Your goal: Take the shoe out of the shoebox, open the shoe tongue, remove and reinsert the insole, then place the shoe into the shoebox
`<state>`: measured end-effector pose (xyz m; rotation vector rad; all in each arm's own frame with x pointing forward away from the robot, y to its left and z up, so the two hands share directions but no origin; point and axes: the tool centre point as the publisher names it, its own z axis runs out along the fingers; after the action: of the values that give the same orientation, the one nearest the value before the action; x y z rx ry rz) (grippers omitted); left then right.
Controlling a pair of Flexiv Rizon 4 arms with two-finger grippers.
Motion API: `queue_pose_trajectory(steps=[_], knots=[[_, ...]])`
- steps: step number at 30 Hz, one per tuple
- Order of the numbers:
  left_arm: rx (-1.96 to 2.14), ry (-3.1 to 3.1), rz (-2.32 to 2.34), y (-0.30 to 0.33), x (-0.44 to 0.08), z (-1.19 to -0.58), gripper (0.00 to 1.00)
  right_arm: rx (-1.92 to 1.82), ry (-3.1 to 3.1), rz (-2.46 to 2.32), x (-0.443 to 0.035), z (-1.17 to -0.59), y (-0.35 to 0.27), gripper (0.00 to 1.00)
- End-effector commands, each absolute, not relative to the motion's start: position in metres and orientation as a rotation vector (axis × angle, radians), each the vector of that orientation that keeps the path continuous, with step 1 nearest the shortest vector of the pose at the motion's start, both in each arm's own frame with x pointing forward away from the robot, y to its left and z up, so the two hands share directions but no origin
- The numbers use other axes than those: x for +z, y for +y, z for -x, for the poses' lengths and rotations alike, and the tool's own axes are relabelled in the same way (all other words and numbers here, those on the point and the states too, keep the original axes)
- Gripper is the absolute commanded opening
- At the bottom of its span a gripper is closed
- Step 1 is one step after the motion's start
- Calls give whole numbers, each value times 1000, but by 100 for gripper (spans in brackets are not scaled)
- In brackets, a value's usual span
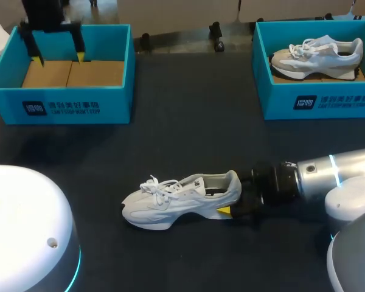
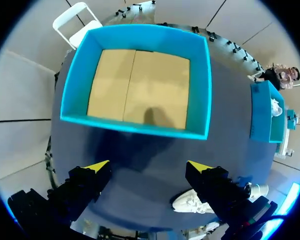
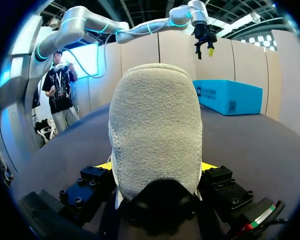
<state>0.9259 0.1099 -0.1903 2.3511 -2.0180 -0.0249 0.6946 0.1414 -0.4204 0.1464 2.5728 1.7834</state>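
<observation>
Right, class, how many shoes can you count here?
2. A white shoe lies on the table, heel in the right end effector; a second shoe sits inside the far right shoebox.

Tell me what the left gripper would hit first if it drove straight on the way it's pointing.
Most likely the table just in front of the open blue shoebox; the left gripper hangs above it, pointing down. Nothing lies between.

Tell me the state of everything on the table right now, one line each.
white shoe: upright on the table, heel gripped.
left shoebox: open, empty.
right shoebox: open, holding a second shoe.
left hand: open, holding nothing.
right hand: shut on the white shoe's heel.
</observation>
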Motion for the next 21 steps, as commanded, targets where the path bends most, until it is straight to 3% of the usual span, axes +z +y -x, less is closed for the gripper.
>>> queue_pose_trajectory(steps=[1,6,21], knots=[[54,-2013,-2400,102,-195,-872,100,1781,2573,-147,-422,-695,143,0],[17,-2017,-2436,83,-199,-836,100,1781,2573,-147,-422,-695,143,0],[-102,-1951,-2386,71,-204,-840,100,1781,2573,-147,-422,-695,143,0]])
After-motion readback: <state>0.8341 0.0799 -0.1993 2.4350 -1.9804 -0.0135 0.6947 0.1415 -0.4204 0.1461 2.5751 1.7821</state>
